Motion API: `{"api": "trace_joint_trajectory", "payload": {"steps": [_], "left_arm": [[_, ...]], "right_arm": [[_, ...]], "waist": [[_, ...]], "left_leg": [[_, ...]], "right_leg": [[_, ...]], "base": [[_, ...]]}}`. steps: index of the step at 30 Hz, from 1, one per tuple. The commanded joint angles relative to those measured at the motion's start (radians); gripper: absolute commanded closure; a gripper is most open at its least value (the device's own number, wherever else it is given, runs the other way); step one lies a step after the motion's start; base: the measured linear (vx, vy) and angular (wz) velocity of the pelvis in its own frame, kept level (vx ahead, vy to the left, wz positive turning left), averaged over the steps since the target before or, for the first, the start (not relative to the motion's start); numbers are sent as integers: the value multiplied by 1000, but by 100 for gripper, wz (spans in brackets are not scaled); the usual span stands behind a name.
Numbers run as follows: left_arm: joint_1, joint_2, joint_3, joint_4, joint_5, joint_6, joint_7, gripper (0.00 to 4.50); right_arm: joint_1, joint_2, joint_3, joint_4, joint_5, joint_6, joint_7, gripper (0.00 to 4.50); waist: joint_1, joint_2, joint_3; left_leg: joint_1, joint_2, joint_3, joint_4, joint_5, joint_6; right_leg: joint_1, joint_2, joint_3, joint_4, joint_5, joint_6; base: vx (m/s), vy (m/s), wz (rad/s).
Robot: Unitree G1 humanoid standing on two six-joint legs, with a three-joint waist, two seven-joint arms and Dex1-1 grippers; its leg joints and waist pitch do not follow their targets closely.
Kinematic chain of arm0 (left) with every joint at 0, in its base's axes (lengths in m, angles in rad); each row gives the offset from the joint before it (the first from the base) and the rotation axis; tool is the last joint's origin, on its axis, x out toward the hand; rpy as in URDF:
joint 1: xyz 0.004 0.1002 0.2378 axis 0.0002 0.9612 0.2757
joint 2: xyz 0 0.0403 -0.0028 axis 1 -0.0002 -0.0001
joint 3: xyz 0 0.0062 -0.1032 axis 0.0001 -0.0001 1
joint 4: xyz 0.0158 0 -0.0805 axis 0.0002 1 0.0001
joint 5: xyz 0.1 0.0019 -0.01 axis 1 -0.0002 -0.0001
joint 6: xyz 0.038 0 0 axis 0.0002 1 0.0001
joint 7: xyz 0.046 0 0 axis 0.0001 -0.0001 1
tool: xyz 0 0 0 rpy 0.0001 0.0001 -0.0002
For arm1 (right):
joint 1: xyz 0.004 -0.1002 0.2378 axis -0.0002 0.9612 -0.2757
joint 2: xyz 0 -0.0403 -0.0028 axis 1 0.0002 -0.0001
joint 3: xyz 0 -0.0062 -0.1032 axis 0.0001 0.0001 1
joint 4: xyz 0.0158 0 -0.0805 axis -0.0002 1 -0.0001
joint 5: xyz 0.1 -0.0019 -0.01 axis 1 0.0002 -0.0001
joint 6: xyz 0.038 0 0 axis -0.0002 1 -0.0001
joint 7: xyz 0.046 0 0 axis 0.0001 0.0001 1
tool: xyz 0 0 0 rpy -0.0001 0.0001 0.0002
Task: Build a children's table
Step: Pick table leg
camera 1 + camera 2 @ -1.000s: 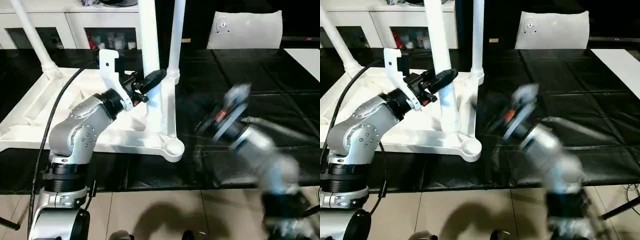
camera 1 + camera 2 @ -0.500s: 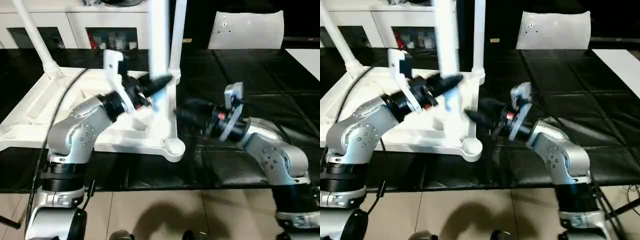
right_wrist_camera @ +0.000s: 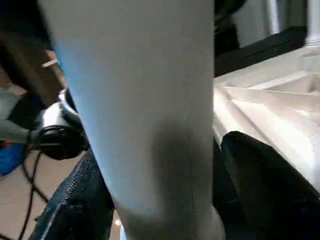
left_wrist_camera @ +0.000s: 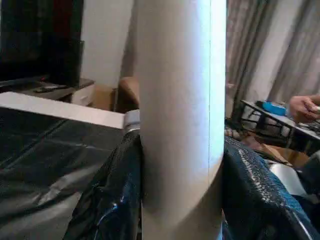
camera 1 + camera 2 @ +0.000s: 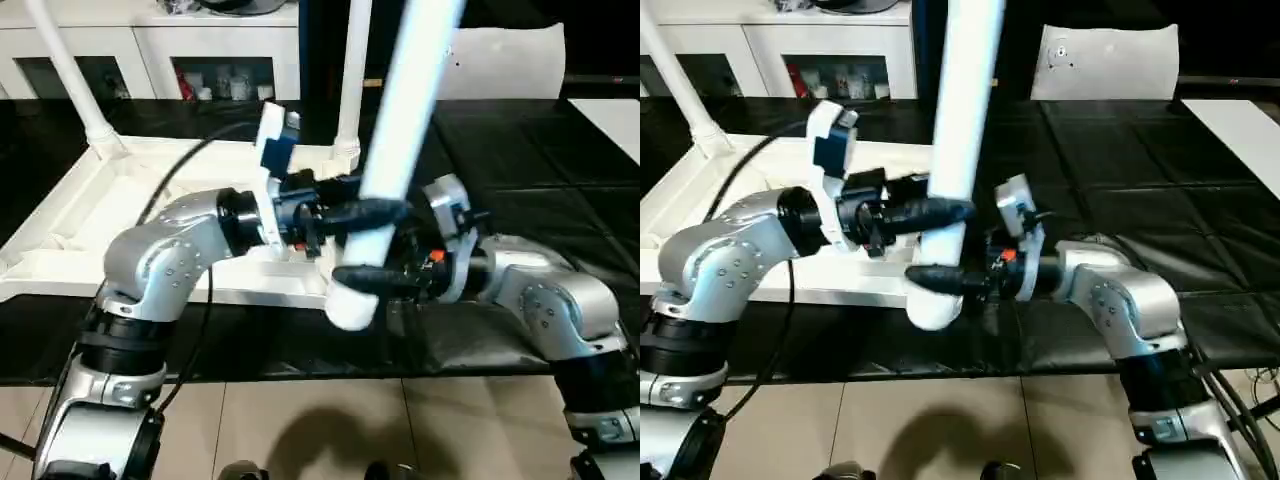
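The white table top (image 5: 60, 230) lies underside up on the left of the black surface. Two white legs stand upright in its far corner sockets, one at the back left (image 5: 70, 70) and one at the back right (image 5: 352, 70). A third leg (image 5: 410, 100) leans up to the right, with its thick lower end over the top's near right corner. My left gripper (image 5: 375, 212) is shut on this leg, a black finger (image 4: 110, 200) on each side. Just below it, my right gripper (image 5: 365, 277) also clasps the leg, with its fingers (image 3: 75, 200) around the tube.
A flat white panel with a small round mark (image 5: 500, 60) stands at the back right. White cabinets (image 5: 150, 50) line the back wall. A white strip (image 5: 610, 115) lies at the far right of the black surface (image 5: 520, 180). A person's hand (image 4: 302, 105) shows far off.
My left gripper has carried the leg rightward and forward to the near right corner, tilting it. My right arm has swung in from the right and closed on the leg's lower part.
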Motion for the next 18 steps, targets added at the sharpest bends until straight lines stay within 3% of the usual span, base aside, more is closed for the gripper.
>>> {"api": "trace_joint_trajectory", "payload": {"steps": [1,4,12,18], "left_arm": [[-21,0,-6,-5,-8,-8,-20,263],[-26,3,-7,3,-7,-12,-35,263],[-29,9,-3,20,8,-23,-49,263],[-27,10,-9,31,54,-48,-9,263]], "right_arm": [[-12,-13,10,3,13,14,15,150],[-17,-16,12,6,19,23,31,159],[-19,-18,16,8,13,34,56,236],[-18,-10,16,8,5,30,49,248]], "waist": [[0,-8,-87],[0,-9,-90],[1,-10,-90],[0,-9,-91]], "left_leg": [[-2,-8,20,-65,-139,55],[-3,-8,19,-64,-132,54],[-3,-7,19,-64,-131,52],[-4,-6,19,-64,-124,53]], "right_leg": [[73,-41,38,-78,-493,-43],[74,-40,37,-77,-489,-37],[73,-40,37,-76,-485,-42],[72,-40,36,-76,-476,-40]], "base": [[0,0,0],[0,0,0],[0,0,0],[0,0,0]]}}
